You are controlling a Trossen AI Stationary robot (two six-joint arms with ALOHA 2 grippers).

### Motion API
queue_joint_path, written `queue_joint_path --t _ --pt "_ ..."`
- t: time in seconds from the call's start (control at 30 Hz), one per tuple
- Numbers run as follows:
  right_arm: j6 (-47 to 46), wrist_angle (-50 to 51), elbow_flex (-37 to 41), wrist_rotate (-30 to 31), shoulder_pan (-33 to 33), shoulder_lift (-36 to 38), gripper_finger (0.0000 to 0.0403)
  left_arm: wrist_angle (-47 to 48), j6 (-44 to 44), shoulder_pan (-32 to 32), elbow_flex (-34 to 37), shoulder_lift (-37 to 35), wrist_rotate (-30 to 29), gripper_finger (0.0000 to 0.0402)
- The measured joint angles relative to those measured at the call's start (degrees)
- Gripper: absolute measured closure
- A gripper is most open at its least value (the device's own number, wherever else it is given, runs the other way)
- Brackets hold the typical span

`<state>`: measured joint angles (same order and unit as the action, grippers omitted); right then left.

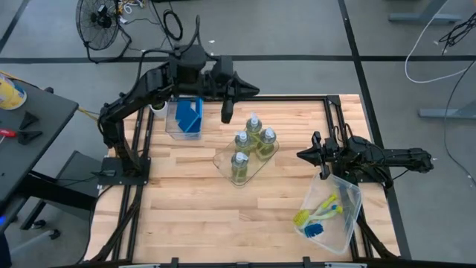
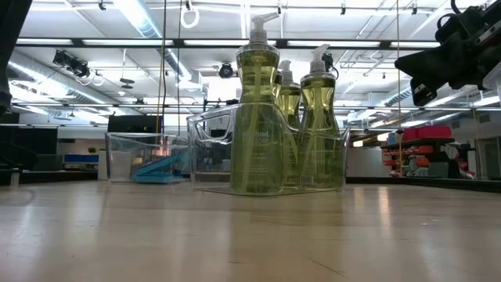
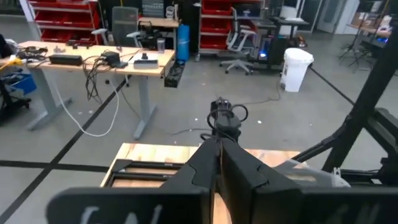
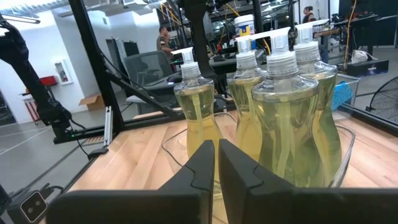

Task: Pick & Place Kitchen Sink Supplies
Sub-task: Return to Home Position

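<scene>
Several clear bottles of yellow-green liquid (image 1: 250,144) (image 4: 283,118) stand upright in a clear bin at mid-table. Blue sponges (image 1: 190,116) stand on edge in a clear bin (image 1: 171,128) at the far left. Yellow-green and blue dish brushes (image 1: 318,214) lie in a clear bin (image 1: 348,195) at the near right. My left gripper (image 1: 255,91) (image 3: 219,144) hangs high over the far side, level and shut, with nothing in it. It is right of the sponge bin. My right gripper (image 1: 305,155) (image 4: 216,149) rests shut and empty, right of the bottles and pointing at them.
The black frame rails (image 1: 336,119) run along the table's sides. Bare wood (image 1: 193,216) lies at the near left. A fan (image 1: 100,18) stands on the floor beyond the far edge. Desks and chairs (image 3: 143,59) fill the room to the right.
</scene>
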<state>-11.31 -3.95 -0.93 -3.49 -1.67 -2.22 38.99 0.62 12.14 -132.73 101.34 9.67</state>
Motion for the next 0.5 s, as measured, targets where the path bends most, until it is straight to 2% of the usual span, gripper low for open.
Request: queue_joint_path --t 0.2,0.3,0.37,0.5 --pt "0.01 0.0 0.0 0.01 0.0 0.0 0.0376 0.42 0.02 -1.97 0.05 -1.29 -5.8 0.0363" --pt "0.0 0.01 -0.02 0.0 0.0 0.0 0.0376 -1.66 0.03 -2.48 1.88 -2.66 -6.57 0.0359" --pt "0.0 0.07 0.0 0.0 0.0 0.0 0.0376 -4.79 0.19 -2.55 7.52 -5.47 -6.49 0.0357" --pt "0.02 0.17 -0.02 0.07 0.0 -0.01 0.0376 -20.07 0.18 -2.62 24.55 -14.02 -6.49 0.0355"
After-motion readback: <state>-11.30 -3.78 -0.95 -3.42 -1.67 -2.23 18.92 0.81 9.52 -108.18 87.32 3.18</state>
